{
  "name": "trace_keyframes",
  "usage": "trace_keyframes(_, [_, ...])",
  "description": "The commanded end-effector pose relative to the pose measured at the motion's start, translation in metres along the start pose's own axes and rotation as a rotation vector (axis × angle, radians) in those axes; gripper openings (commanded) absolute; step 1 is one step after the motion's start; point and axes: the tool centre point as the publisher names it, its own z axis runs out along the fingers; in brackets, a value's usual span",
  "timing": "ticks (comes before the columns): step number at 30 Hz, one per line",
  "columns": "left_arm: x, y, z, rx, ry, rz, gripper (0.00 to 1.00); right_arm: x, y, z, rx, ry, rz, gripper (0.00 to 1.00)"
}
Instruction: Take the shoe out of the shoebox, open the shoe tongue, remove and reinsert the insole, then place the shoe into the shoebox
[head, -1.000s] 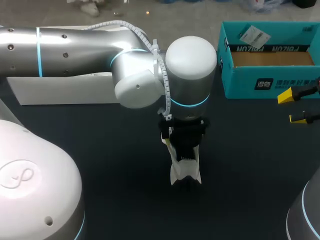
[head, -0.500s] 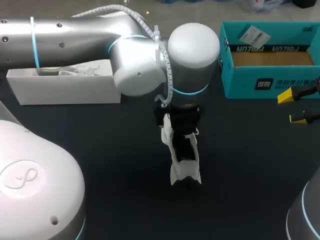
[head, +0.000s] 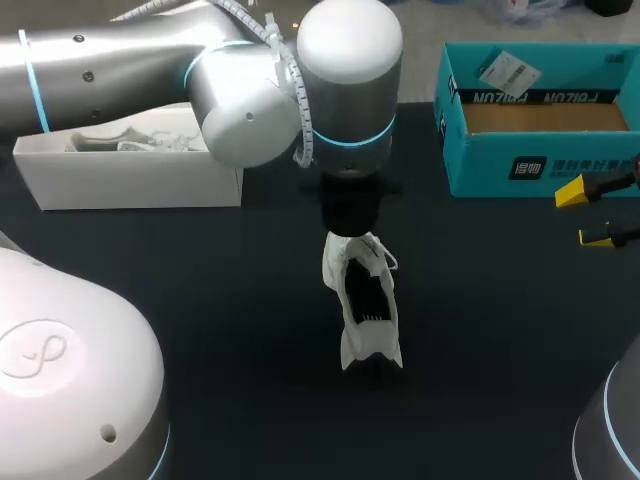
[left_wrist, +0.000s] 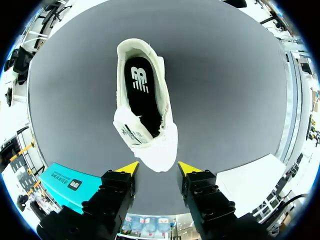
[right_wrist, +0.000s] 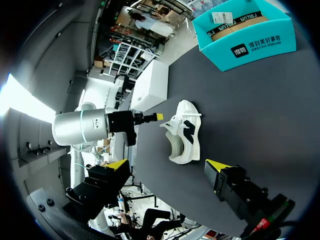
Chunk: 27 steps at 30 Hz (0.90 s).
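The white shoe (head: 366, 312) sits upright on the dark counter (head: 250, 300), out in the middle and well apart from the teal shoebox (head: 540, 150) at the far right. The shoebox is open, and its brown floor shows. The left arm (head: 250, 110) sweeps in over the shoe's toe end. Straight down from that wrist, the left fingers (left_wrist: 189, 169) hang above the toe, parted, one yellow tip to each side and nothing held between them. From the other wrist they look just beside the shoe's front, but contact can't be judged there. The tongue (left_wrist: 131, 134) is folded forward toward the toe, leaving the shoe's mouth wide open. The black insole (left_wrist: 139, 92) lies flat inside, its logo at the heel. Over on the right, the right fingers (head: 572, 191) hover in front of the shoebox, spread wide and empty. A long white box (head: 130, 185) lies at the far left, partly under the left arm, with something pale inside.
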Motion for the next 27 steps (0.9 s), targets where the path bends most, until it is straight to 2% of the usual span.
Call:
trace_keyframes(1, [0.003,0.013,0.014,0.014,-0.021,0.005,0.0,0.0,-0.001,0.0,-0.002,-0.002,0.002,1.0])
trace_keyframes(7, [-0.002,0.024,0.025,0.042,-0.054,0.013,0.0,0.0,-0.001,0.0,-0.002,-0.002,0.002,1.0])
trace_keyframes(17, [-0.03,0.014,0.04,0.087,-0.064,0.083,0.0,0.0,-0.001,0.0,-0.002,-0.002,0.002,1.0])
trace_keyframes(22, [-0.033,-0.006,0.04,0.138,-0.05,0.118,0.0,0.0,-0.001,0.0,-0.002,-0.002,0.002,1.0])
trace_keyframes(27, [-0.021,-0.027,0.036,0.147,-0.035,0.109,0.0,0.0,-0.001,0.0,-0.002,-0.002,0.002,1.0])
